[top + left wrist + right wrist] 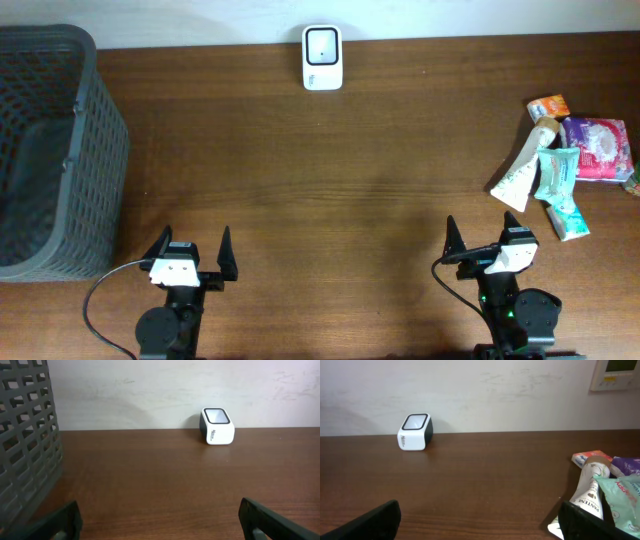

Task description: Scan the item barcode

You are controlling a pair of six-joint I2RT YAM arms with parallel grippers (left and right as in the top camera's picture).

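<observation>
Both left end effector (195, 237) and right end effector (485, 230) gape forward.

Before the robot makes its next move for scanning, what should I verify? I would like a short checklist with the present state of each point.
1. The left gripper is open and holds nothing: ok.
2. The right gripper is open and holds nothing: ok.
3. The scanner stands at the far edge, with nothing covering its window: ok.
4. The table between the scanner and the item pile has no obstacle: ok.
5. The white tube lies apart from its neighbours: not ok, it touches the teal packet.
6. A barcode is visible on some item: cannot tell.
</observation>
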